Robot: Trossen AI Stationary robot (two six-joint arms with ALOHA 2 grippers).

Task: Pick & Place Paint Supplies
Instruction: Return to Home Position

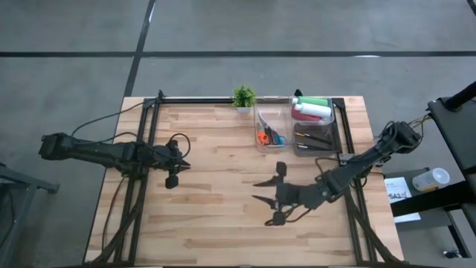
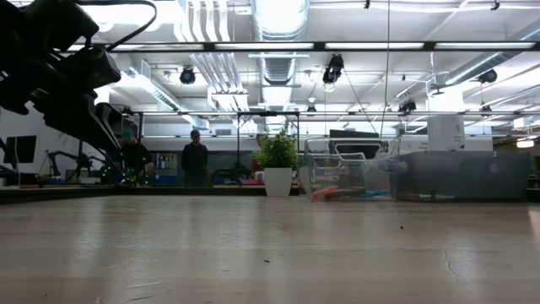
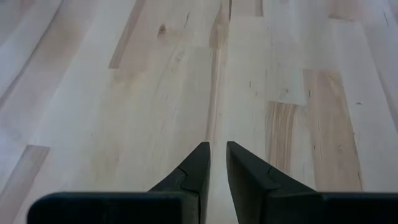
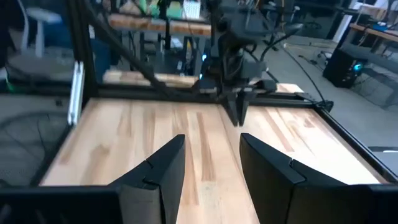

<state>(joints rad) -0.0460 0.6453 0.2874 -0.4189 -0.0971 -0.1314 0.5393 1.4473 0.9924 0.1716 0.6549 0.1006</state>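
Partly open at the lens, the dark fingers of the right gripper (image 4: 211, 140) hang empty above the wooden table (image 1: 208, 223). They are well apart from the potted plant (image 1: 243, 96), out toward the middle of the tabletop. The paint supplies lie in a clear bin (image 1: 317, 152) that stands second along from the plant on the same table edge. A green bottle (image 1: 312, 101), a white bottle (image 1: 317, 110) and a pink-red bottle (image 1: 309, 117) lie side by side in the end of that bin level with the plant. Thin dark brushes (image 1: 312, 138) lie in the end farther from it. Between this bin and the plant stands a second clear bin (image 1: 271, 112), just beside the plant, with scissors (image 1: 269, 137) in orange and blue inside. The left gripper (image 3: 217, 146) holds nothing, its fingers drawn almost together with only a thin slit between them. It points down at bare wood, well apart from the plant on the side away from the bins. Seen from table height, the left arm (image 2: 51, 67) looms at the frame's upper corner, and a person (image 2: 195, 158) stands in the workshop beyond the plant.
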